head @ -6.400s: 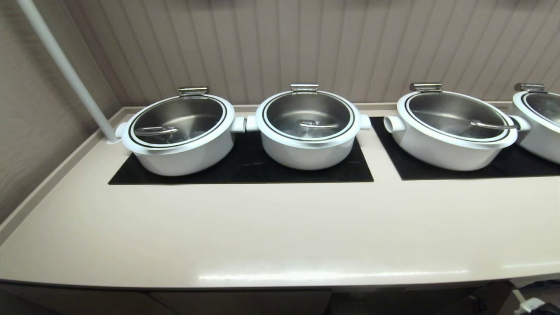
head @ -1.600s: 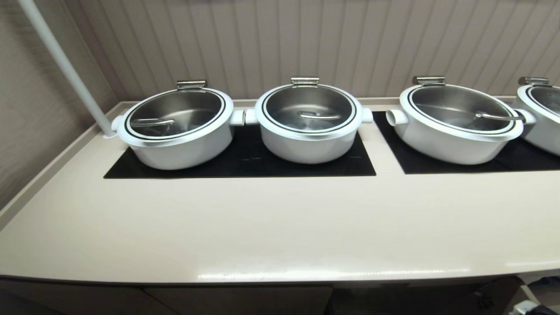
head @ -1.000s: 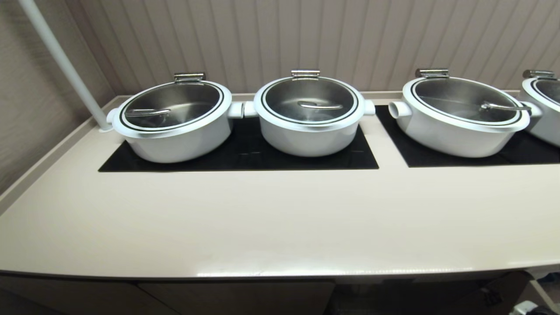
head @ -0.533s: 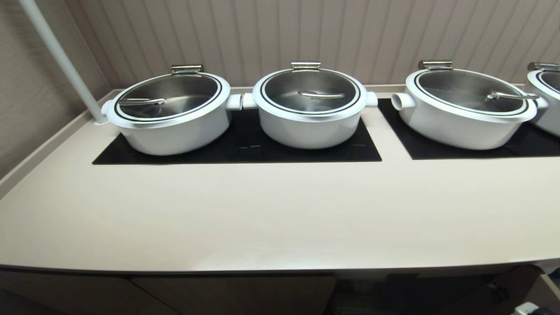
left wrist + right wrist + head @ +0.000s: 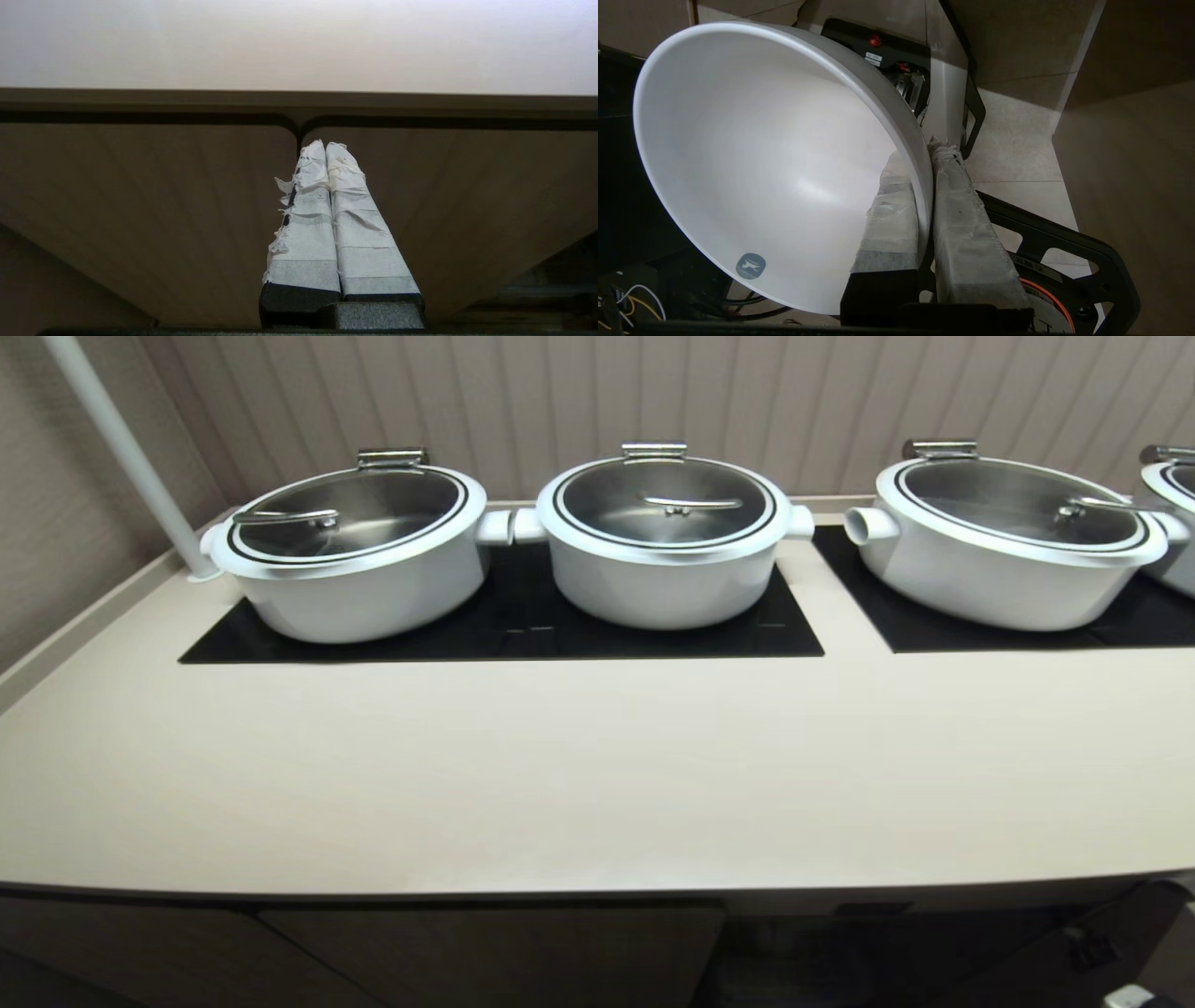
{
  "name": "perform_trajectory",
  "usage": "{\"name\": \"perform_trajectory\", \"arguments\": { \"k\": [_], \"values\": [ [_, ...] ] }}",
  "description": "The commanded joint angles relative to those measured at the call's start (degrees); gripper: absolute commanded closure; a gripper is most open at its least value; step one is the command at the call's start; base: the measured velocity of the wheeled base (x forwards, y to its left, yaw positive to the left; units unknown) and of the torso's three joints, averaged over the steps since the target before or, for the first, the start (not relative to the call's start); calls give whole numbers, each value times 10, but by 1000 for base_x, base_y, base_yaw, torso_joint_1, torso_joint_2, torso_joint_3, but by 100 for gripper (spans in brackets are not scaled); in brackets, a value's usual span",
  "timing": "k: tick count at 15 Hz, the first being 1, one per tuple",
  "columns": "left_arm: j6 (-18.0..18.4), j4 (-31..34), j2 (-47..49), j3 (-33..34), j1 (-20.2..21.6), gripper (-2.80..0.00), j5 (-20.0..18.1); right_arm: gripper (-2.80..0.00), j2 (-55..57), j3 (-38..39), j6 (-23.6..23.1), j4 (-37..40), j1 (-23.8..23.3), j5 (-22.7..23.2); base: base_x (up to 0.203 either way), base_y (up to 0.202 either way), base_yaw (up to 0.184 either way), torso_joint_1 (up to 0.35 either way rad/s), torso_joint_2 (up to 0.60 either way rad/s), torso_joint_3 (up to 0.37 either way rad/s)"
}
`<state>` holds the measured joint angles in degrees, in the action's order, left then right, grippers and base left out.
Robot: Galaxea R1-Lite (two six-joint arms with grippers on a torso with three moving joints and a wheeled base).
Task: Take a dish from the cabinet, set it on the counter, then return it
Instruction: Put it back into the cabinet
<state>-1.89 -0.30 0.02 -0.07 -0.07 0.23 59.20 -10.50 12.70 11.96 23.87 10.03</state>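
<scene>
Right hand point(image 5: 924, 154): clamped on dish point(image 5: 761, 154) rim | head view lowered, counter point(image 5: 597, 775) sits higher in frame

Right hand point(image 5: 924, 154) clamped; left hand point(image 5: 325, 147) closed

Both grippers have long fingers point(image 5: 322, 219) wrapped in torn white tape — black underneath. The base shows a black frame point(image 5: 1064, 252), an orange ring point(image 5: 1048, 296) and thin wires point(image 5: 626, 298).

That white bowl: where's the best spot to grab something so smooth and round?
The rim. The bowl has thin, flaring walls, so one finger goes inside and one outside, coming in over the edge. The right pincer holds it just so, pinching the wall near the lip. The body looks too wide and smooth to clasp whole.
</scene>
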Motion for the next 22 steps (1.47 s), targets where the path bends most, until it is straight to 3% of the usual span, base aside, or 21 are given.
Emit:
{"name": "perform_trajectory", "arguments": {
  "k": [1,22],
  "values": [
    [0,0,0,0,0,0,0,0,-5,2,1,1,0,1,0,0,0,-156,356,197],
    [0,0,0,0,0,0,1,0,-5,7,1,1,-5,2,0,0,0,-206,490,280]
  ]
}}
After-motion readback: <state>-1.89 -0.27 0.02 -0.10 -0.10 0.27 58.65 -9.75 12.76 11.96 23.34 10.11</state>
